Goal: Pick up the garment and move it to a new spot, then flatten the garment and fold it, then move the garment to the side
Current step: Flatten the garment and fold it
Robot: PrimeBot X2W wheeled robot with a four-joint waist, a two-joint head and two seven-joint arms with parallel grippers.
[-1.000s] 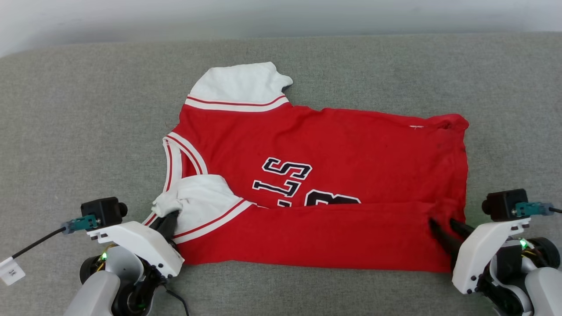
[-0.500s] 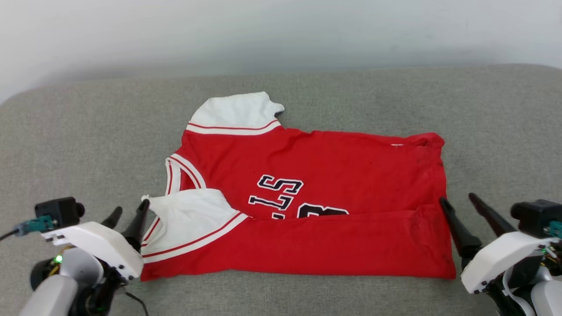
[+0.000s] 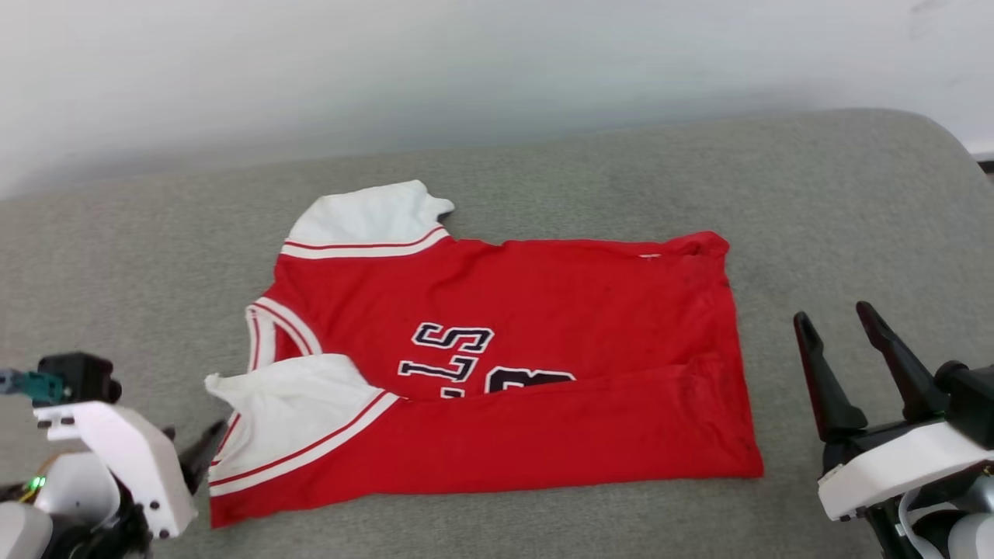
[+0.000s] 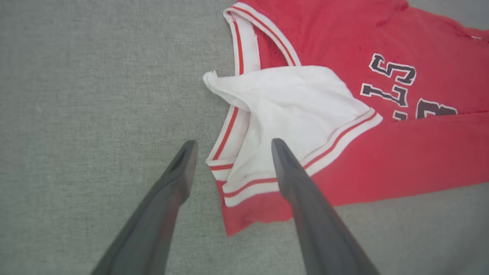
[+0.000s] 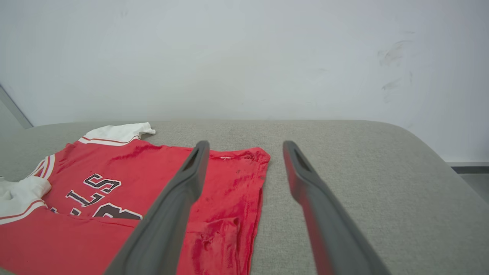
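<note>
- The left gripper (image 4: 233, 142) holds its two long dark fingers spread wide with nothing between them, low over a grey woven upholstered cushion (image 3: 116, 256).
- The garment (image 3: 543, 310) — a red jersey of thin shiny fabric with white sleeve panels, red-and-white striped trim and black white-outlined block lettering — lies flat on the cushion between the two grippers.
- Just ahead of the left gripper's fingertips is the jersey's striped neck trim, with a crumpled white sleeve (image 4: 298, 99) turned in over the red body. The finger on that side crosses the sleeve's trim in the left wrist view, and whether it touches the cloth cannot be told.
- The jersey's long edge nearest both grippers is folded up over the body and hides the lower part of the lettering.
- The right gripper (image 3: 832, 313) is also spread wide and empty, its fingers raised toward a plain pale wall (image 3: 466, 62). The jersey's hem lies off to its left, with bare cushion between.
</note>
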